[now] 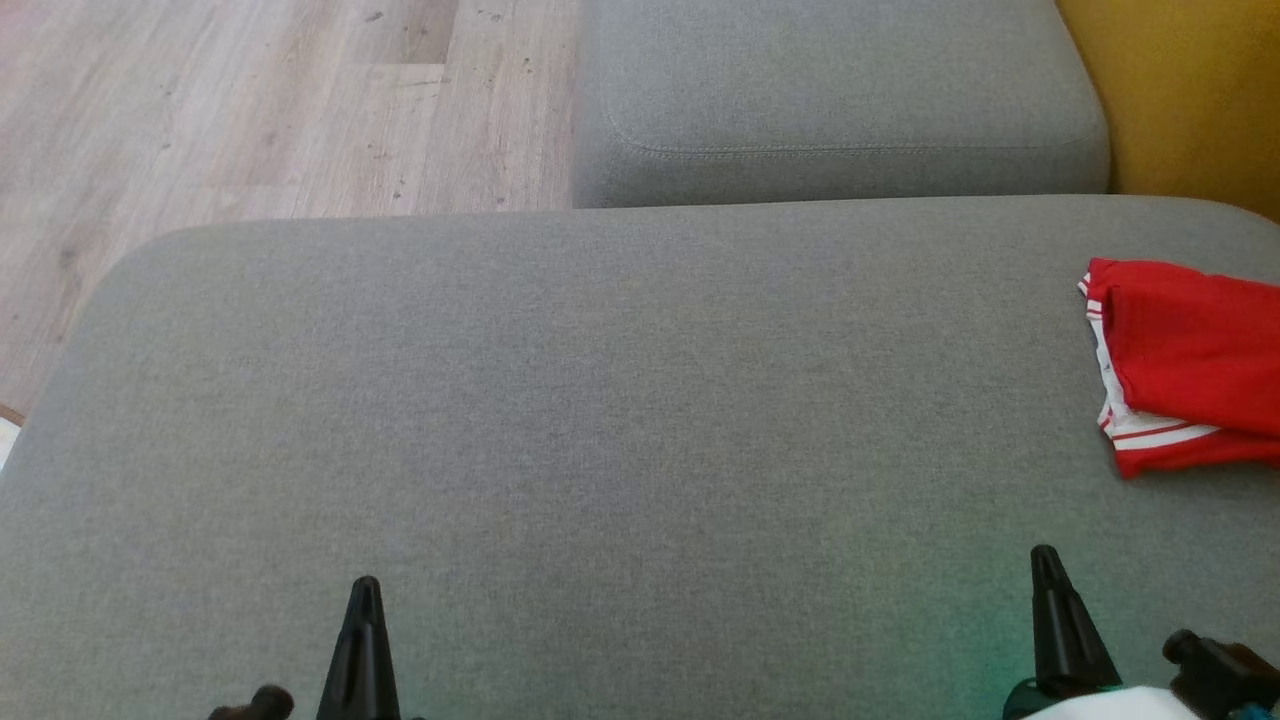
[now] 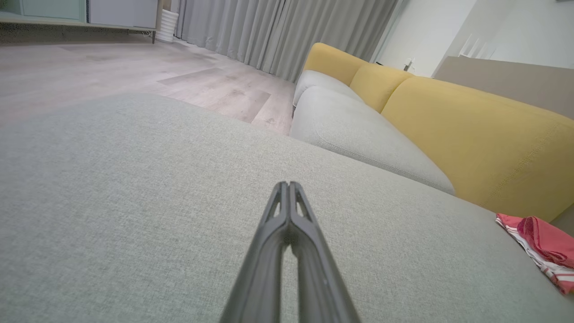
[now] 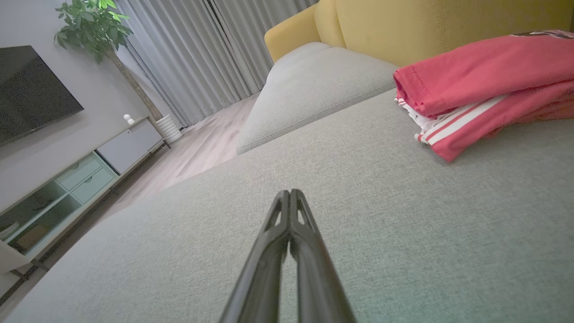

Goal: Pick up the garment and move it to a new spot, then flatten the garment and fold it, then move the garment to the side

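Garment (image 1: 1190, 360), red with white stripes, lies folded up at the right edge of the grey cushion (image 1: 600, 400) in the head view. Left wrist view: the left gripper (image 2: 289, 185) is squeezed tight, holding nothing. Right wrist view: the right gripper (image 3: 289, 193) is tight too, empty, garment ahead to its right

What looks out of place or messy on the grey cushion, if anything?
Nothing spilled or damaged. The red garment lies folded near the right edge of the cushion, its layers slightly uneven, white-striped trim poking out. The left end effector and right end effector are shut, empty, clear of it.
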